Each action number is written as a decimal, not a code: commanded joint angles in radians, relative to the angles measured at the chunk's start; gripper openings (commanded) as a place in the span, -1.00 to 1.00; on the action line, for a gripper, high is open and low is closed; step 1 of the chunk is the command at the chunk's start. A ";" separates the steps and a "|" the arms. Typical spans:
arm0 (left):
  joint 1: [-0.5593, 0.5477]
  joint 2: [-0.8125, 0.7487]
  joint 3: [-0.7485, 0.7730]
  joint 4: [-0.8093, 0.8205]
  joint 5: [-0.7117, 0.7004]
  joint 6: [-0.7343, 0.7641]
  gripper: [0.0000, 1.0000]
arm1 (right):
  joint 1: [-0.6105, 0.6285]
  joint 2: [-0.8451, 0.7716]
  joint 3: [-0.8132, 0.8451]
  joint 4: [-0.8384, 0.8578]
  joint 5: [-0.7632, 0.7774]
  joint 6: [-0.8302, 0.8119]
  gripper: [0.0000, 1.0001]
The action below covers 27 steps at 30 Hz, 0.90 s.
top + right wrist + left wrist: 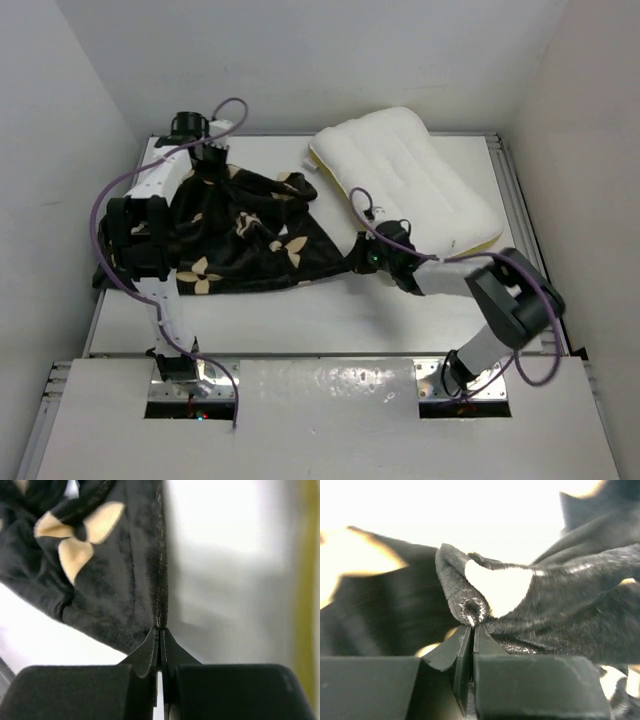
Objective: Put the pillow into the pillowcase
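The black pillowcase point(250, 235) with tan flowers lies stretched across the left middle of the table. The white quilted pillow point(405, 178) with yellow trim lies at the back right, outside the case. My left gripper point(212, 160) is shut on the case's far corner; the left wrist view shows a bunched fold point(485, 597) pinched at the fingertips. My right gripper point(357, 258) is shut on the case's right edge; the right wrist view shows the black hem point(159, 580) running straight out of the closed jaws point(160, 630).
The table's white surface point(330, 310) lies between the case and the arm bases. A raised rail point(515, 190) runs along the right edge. White walls enclose the back and both sides. Purple cables loop off both arms.
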<state>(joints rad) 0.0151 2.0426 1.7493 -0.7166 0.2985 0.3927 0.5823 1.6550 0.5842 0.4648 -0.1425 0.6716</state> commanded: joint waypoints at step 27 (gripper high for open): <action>-0.319 -0.106 0.011 -0.029 -0.252 0.100 -0.31 | -0.056 -0.319 0.106 -0.350 -0.157 -0.118 -0.69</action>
<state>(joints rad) -0.2909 1.8931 1.7134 -0.6582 0.1040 0.4736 0.5350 1.2533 0.6086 0.1020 -0.2443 0.4923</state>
